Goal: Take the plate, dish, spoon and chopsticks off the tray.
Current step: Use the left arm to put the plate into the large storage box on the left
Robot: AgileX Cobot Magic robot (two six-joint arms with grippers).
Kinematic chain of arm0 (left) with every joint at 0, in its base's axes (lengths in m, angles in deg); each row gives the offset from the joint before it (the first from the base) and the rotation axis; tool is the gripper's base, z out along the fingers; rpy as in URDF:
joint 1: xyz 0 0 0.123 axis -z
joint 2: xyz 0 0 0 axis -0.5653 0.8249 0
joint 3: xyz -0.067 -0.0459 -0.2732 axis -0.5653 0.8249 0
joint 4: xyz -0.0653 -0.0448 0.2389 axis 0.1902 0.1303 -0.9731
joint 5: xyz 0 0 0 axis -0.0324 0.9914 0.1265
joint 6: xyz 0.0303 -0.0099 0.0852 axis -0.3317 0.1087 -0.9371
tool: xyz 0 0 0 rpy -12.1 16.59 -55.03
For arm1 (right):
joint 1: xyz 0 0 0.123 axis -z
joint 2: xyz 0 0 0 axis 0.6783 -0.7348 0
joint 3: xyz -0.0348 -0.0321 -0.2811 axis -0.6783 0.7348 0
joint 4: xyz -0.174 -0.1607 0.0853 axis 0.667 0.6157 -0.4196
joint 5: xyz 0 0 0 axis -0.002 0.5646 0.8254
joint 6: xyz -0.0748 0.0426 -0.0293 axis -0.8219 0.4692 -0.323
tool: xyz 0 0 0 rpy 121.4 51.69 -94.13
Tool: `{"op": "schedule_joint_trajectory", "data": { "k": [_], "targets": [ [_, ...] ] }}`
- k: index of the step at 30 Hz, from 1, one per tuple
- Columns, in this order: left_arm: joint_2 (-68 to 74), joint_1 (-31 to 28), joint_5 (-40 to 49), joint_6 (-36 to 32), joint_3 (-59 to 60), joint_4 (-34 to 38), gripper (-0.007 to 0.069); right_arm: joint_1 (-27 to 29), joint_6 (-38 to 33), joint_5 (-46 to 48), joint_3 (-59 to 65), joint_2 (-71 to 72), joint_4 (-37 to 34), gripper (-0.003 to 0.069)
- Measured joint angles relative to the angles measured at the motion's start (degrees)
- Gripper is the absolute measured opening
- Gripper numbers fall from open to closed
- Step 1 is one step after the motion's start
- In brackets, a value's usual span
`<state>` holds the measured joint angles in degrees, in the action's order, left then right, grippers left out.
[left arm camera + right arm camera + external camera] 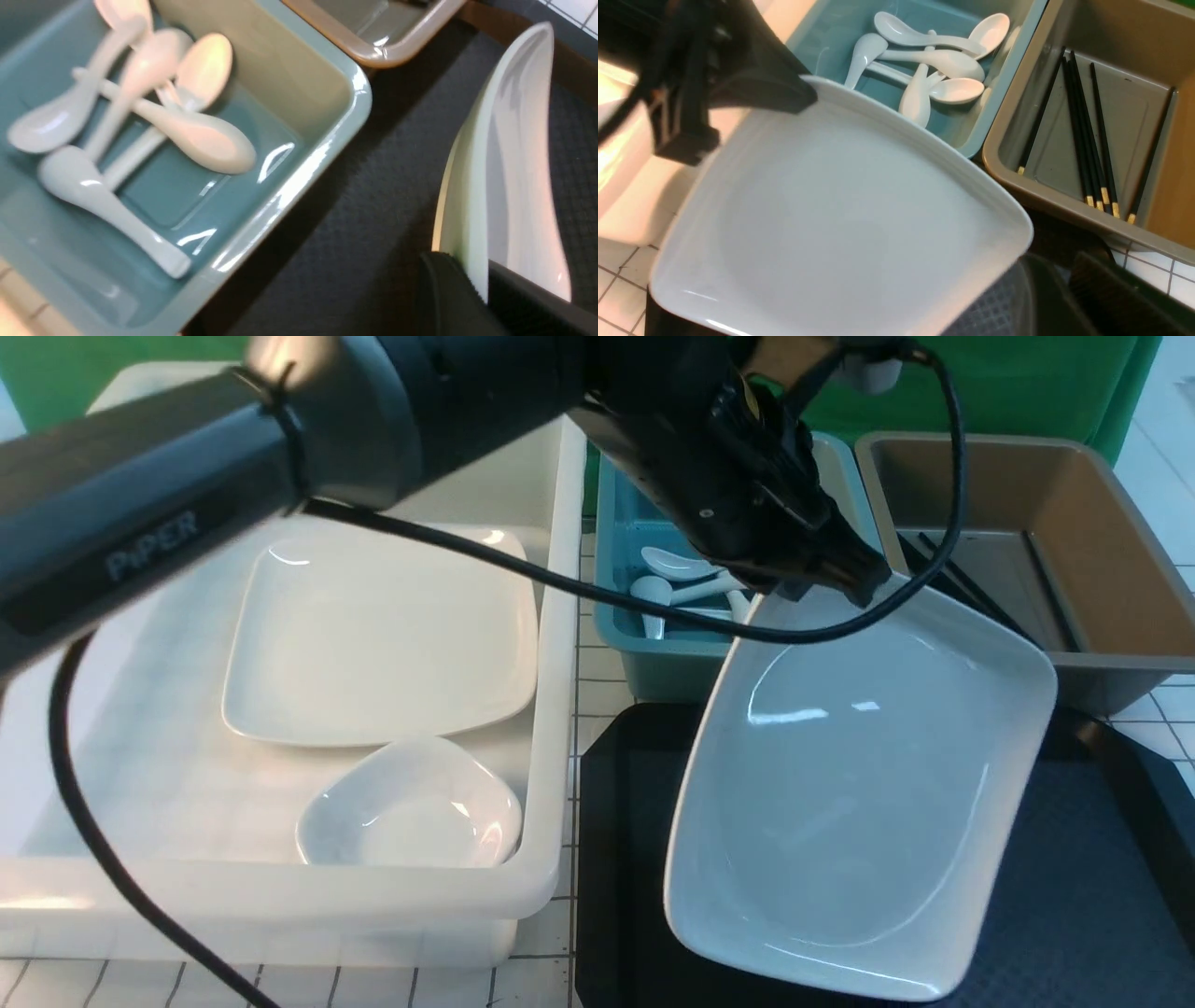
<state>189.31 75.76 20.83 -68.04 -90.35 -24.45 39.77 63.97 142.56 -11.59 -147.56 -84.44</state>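
We judge that the plate is the piece in hand. In the front view, we see the large plate (pixel 868 784) right of centre, tilted over the black tray (pixel 1083 859). Our left gripper (pixel 836 586) has its jaws closed on the plate's upper corner. Our left arm (pixel 485 411) slants from the left edge across the top of the frame, its wrist angled down to the right.

Next, we should lift the plate well clear and swing it left to the white bin (pixel 537 887), where another plate (pixel 383 635) and a small dish (pixel 411 803) lie. Spoons (pixel 652 588) sit in the teal bin at upper middle, chopsticks (pixel 1050 588) in the brown bin at upper right, so those parts look done.

Our right gripper (pixel 1052 266) shows at the lower right of its wrist view, holding nothing we can see; we cannot tell how far apart its jaws are.
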Motion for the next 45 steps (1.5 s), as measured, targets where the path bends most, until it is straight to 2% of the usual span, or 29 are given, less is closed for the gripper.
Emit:
{"op": "schedule_joint_trajectory", "data": {
  "k": [28,40,45],
  "targets": [
    [-2.53,0.00,7.52,-0.18,-4.80,-5.30,-0.0022,0.00,0.00,-0.06,0.00,0.00,0.00,0.0162],
    [-4.60,0.00,6.21,-0.18,-6.08,-5.75,-0.0020,0.00,0.00,-0.31,0.00,0.00,0.00,0.0162],
    [-4.73,0.00,6.25,0.01,-11.67,-6.01,-0.0019,0.00,0.00,-0.33,0.00,0.00,0.00,0.0162]
  ]
}}
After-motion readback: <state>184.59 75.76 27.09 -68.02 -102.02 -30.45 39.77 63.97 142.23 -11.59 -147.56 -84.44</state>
